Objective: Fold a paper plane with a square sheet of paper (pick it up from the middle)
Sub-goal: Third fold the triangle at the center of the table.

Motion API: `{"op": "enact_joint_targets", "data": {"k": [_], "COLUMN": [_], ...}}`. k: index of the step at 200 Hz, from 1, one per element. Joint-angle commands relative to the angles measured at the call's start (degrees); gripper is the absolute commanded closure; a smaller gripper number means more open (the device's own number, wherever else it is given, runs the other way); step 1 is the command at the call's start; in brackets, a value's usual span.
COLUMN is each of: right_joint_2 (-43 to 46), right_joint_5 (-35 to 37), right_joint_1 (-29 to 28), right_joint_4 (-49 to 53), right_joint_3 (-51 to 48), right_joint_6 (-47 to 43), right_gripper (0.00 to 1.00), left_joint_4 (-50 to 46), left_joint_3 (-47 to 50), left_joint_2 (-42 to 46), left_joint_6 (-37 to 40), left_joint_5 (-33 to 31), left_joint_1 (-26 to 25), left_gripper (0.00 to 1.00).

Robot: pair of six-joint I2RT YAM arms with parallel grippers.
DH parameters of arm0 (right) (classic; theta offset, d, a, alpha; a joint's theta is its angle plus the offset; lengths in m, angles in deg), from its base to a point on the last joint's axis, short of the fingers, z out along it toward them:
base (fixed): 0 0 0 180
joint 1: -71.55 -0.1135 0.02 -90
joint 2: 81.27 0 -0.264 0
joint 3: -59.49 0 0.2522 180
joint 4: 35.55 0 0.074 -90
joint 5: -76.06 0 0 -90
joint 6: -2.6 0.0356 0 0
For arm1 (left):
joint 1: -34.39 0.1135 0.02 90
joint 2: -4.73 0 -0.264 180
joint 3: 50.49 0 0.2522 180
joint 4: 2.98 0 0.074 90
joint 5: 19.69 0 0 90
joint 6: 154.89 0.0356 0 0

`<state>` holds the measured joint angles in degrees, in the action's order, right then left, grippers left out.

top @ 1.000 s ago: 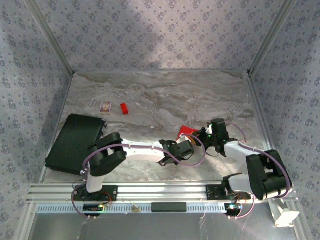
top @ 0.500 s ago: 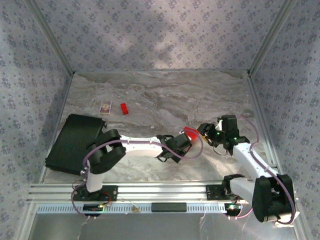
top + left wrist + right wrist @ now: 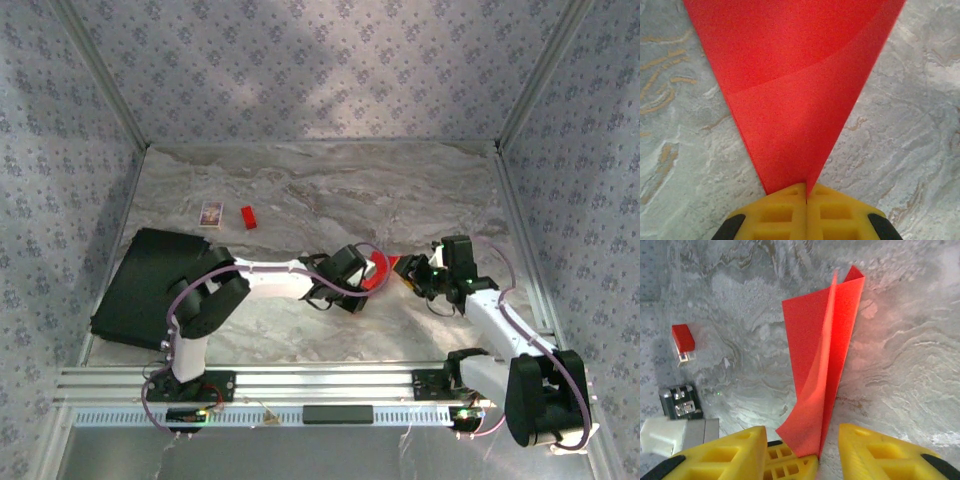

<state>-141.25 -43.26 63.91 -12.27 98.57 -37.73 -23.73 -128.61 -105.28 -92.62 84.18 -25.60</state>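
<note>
The red sheet of paper (image 3: 800,85), folded along a centre crease into a pointed paper-plane shape, hangs above the marble table. My left gripper (image 3: 806,187) is shut on its narrow tip. From above, the paper (image 3: 379,268) sits between the left gripper (image 3: 358,280) and the right gripper (image 3: 409,271). In the right wrist view the folded paper (image 3: 822,360) stands on edge. My right gripper (image 3: 802,432) is open there, its yellow fingers (image 3: 875,452) on either side of the paper's lower end and of the left fingers (image 3: 790,465), touching neither.
A small red block (image 3: 248,216) and a patterned card (image 3: 210,213) lie at the back left; the red block (image 3: 682,337) also appears from the right wrist. A black case (image 3: 150,285) lies along the left edge. Patterned walls enclose the table (image 3: 330,190).
The right gripper has opened off the paper and drawn back slightly to the right. The left gripper, still shut on the paper, has carried it a little to the right.
</note>
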Motion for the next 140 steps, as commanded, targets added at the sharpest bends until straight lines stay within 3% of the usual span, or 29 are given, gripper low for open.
{"op": "enact_joint_targets", "data": {"k": [1, 41, 68, 140], "right_joint_2": [0.18, -1.05, -4.17, -12.97], "right_joint_5": [-1.7, -1.09, -1.16, -2.71], "right_joint_1": [-1.74, -5.75, -8.18, -7.94], "right_joint_4": [-2.28, -6.48, -9.12, -14.99], "right_joint_3": [-0.74, -2.63, -2.57, -1.11], "right_joint_6": [-2.41, -4.06, -4.8, -5.29], "right_gripper": [0.63, 0.82, 0.9, 0.95], "left_joint_4": [1.64, 3.34, 4.16, 10.63], "left_joint_3": [0.74, 1.36, 1.71, 6.71], "left_joint_2": [-1.53, -2.57, -3.09, -2.47], "left_joint_6": [-2.02, -4.6, -5.64, -10.85], "left_joint_5": [6.49, 9.81, 11.84, 14.5], "left_joint_1": [0.77, 2.06, 2.5, 3.99], "left_gripper": [1.0, 1.0, 1.0, 1.0]}}
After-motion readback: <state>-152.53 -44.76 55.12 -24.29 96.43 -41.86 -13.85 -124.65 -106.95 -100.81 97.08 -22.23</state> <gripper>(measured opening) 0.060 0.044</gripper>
